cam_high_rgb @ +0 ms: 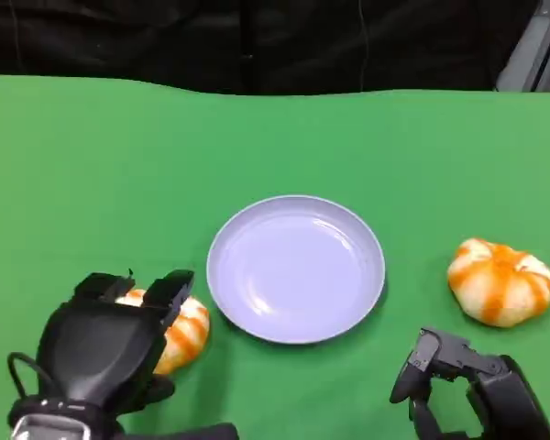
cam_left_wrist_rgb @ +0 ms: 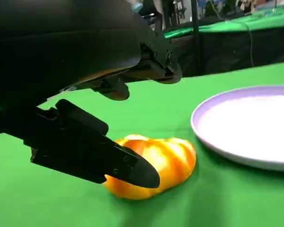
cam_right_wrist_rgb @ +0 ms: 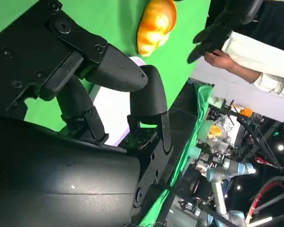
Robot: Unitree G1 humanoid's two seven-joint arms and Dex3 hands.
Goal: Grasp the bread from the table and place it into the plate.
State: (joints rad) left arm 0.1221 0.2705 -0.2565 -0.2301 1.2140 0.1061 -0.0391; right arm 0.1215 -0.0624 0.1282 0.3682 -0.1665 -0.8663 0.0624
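On the green worktop (cam_high_rgb: 92, 165), the left hand (cam_high_rgb: 119, 335) hovers spread over one bread (cam_left_wrist_rgb: 156, 163) beside the plate (cam_high_rgb: 296, 269), holding nothing, while the right hand (cam_high_rgb: 458, 376) rests empty, fingers together.

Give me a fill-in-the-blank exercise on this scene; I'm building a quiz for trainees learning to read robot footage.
1. The plate holds ____ pieces of bread.
2. The cloth covering the table is ____.
3. The left robot hand is at the bread lying to the ____ of the plate in the head view.
4. The other bread lies nearer the ____ robot hand.

Missing words: no; green; left; right
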